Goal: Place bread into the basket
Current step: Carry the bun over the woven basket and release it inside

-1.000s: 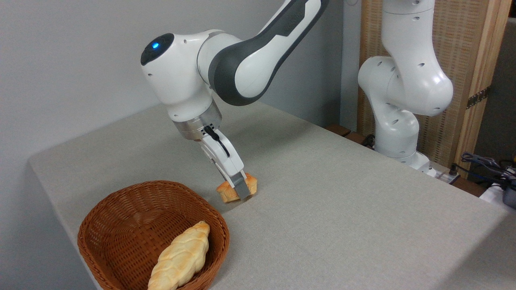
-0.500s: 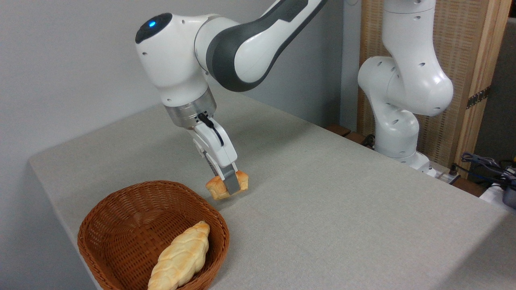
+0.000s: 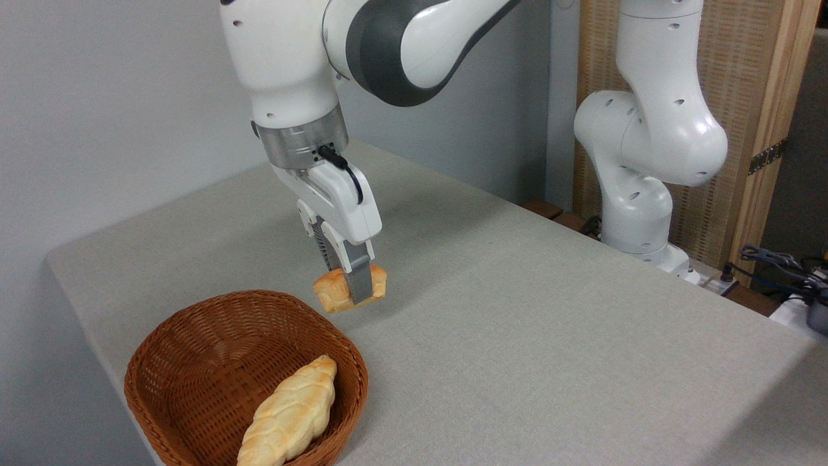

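One second on, my gripper (image 3: 354,289), fingers clamped on the bread (image 3: 333,291), has raised it clear of the table (image 3: 550,336) and carried it left, so it now hangs just beyond the basket (image 3: 194,378) far rim, not yet over it.

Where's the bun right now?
The bun is held in the gripper, lifted off the table, left of centre in the camera view. It hangs just past the basket rim's far right edge, not yet inside.
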Motion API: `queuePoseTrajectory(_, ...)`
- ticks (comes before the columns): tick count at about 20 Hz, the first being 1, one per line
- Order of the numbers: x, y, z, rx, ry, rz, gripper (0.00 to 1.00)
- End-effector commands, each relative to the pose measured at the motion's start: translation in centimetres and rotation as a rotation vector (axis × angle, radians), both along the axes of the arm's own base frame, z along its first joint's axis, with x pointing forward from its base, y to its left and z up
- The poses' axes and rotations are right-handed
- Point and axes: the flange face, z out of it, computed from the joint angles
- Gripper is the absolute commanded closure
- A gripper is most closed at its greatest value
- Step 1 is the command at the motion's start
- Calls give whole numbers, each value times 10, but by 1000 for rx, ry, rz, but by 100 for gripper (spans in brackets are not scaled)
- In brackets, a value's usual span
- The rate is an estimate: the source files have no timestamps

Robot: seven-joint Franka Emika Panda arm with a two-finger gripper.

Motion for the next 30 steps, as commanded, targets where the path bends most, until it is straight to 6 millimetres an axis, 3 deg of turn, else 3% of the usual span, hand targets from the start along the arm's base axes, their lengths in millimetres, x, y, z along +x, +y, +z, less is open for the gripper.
queuePoseTrajectory(1, 9, 1, 8, -15, -67, -10, 58)
queuePoseTrajectory(7, 28, 1, 20, -26, -229, 3, 52)
queuePoseTrajectory(8, 30, 0, 21, -24, -248, -1, 40)
queuePoseTrajectory(9, 31, 0, 21, -25, -257, 4, 16)
queuePoseTrajectory(12, 32, 1, 22, -26, -269, 6, 5)
queuePoseTrajectory(21, 33, 5, 22, -24, -271, 13, 0)
queuePoseTrajectory(26, 30, 30, 32, -24, -277, 60, 0)
queuePoseTrajectory(30, 15, 42, 37, -22, -199, 77, 0)
